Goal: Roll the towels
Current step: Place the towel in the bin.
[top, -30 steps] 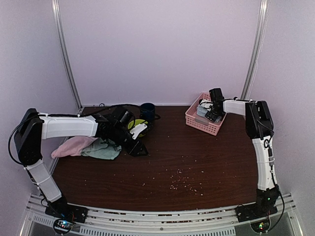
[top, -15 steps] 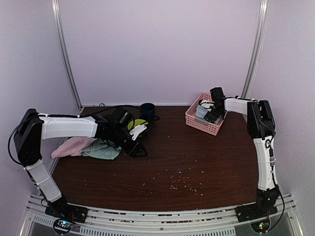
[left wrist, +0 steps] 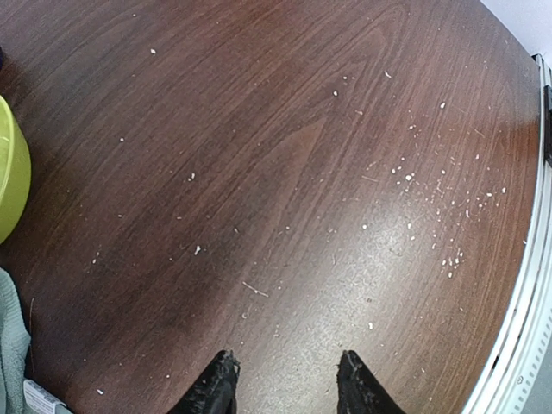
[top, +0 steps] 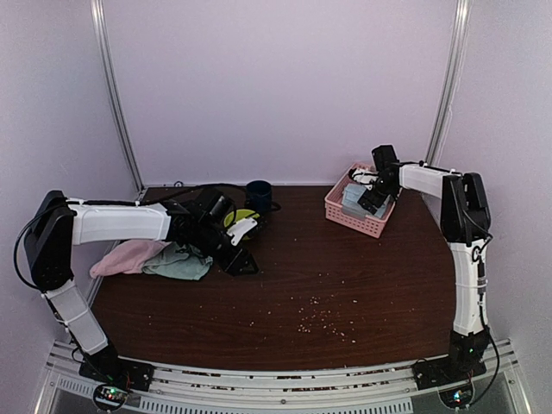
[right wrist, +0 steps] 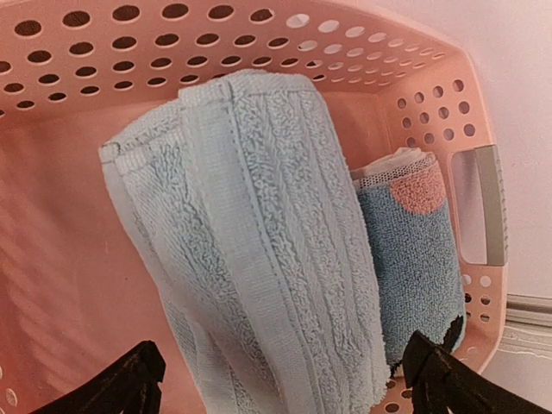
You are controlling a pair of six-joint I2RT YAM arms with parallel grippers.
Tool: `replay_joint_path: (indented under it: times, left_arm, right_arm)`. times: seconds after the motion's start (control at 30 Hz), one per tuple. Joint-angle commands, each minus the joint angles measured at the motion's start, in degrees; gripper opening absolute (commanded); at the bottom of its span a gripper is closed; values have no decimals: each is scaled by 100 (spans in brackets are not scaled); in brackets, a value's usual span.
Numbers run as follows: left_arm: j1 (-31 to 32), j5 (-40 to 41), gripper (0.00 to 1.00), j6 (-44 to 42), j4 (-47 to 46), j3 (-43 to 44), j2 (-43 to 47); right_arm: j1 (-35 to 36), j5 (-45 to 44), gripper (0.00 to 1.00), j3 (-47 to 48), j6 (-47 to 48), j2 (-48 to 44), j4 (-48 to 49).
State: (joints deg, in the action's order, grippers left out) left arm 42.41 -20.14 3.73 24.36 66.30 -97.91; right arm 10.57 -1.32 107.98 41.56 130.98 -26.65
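A rolled plain pale blue towel lies in the pink basket beside a rolled light blue towel with pink patches. My right gripper is open just above them, its fingers wide on either side of the pale blue roll, not touching it. In the top view the right gripper hangs over the basket. A pink towel and a mint green towel lie crumpled at the table's left. My left gripper is open and empty over bare wood, right of the mint towel.
A lime-green bowl and a dark blue cup stand behind the left gripper; the bowl's rim shows in the left wrist view. Pale crumbs are scattered over the table's front middle. White walls enclose the table.
My right gripper has risen a little in the basket, leaving the pale blue roll inside. The left arm has not moved.
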Motion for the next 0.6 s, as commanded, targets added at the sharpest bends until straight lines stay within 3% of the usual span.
replay_joint_path:
  times: [0.0, 0.13, 0.23, 0.3, 0.4, 0.43, 0.57]
  left_arm:
    - [-27, 55, 42, -118, 14, 216, 173]
    - [-32, 24, 42, -104, 29, 208, 203]
    - [-29, 74, 42, -101, 43, 169, 253]
    - [-32, 89, 42, -102, 43, 174, 255]
    - [-28, 68, 42, -88, 45, 181, 217]
    - [-24, 64, 42, -81, 36, 175, 216]
    - [-28, 38, 42, -64, -1, 117, 232]
  right_arm:
    - [-28, 145, 100, 70, -61, -110, -223]
    - [-26, 374, 100, 170, -167, -183, -361]
    - [-28, 1196, 95, 156, -427, -471, -564]
    - [-28, 1542, 80, 436, -535, -405, -924]
    - [-28, 1703, 34, 1161, -592, 53, -1625]
    - [-28, 1705, 23, 1357, -596, 218, -1812]
    - [-28, 1747, 15, 1460, -671, 532, -1998]
